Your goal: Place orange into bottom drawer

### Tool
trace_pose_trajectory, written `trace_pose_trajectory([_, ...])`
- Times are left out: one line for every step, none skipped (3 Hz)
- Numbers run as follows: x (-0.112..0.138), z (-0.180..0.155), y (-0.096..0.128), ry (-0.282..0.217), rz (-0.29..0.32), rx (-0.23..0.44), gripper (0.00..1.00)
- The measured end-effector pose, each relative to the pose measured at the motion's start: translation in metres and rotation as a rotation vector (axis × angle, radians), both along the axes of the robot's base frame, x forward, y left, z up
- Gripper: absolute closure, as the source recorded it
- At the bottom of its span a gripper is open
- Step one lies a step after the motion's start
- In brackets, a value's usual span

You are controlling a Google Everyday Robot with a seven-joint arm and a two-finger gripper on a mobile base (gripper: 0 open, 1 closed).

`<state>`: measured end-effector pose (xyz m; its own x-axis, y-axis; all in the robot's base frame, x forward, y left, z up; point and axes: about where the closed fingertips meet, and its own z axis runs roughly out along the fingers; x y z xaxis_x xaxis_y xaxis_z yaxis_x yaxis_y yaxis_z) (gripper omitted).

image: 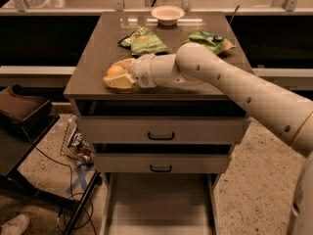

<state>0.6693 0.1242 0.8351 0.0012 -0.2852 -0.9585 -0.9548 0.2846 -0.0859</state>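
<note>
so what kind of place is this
Probably a robot test lab, not a home: a lone drawer cabinet with snack bags staged on top, loose cables on the speckled floor, and the robot's end effector at the orange near the top's front edge.

- We note dim, warm-toned light overall, coming from above and behind; the far strip at the top is brightest.
- Glare: pale streaks on the tabletop [93,67] near the bowl [167,14], which looks almost washed out.
- The gripper [119,75], at the tabletop's front-left corner and closed around the orange [115,70], is lit from above. The orange glows, and its underside is in shade.
- The arm [234,87] casts a dark band on the tabletop beneath it.
- The recess under the tabletop is near black.
- The bottom drawer [159,199] floor is evenly grey.
- The floor [254,180] is murky at the left.
</note>
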Motion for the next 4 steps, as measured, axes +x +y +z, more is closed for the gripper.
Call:
trace_pose_trajectory([-0.002, 0.001, 0.002, -0.001, 0.003, -0.002, 1.0])
trace_pose_trajectory([-0.017, 0.015, -0.01, -0.002, -0.019, -0.035, 1.0])
trace_pose_trajectory([-0.061, 0.036, -0.062, 0.055, -0.077, -0.124, 1.0])
trace_pose_trajectory([-0.094, 0.038, -0.098, 0.115, -0.084, -0.176, 1.0])
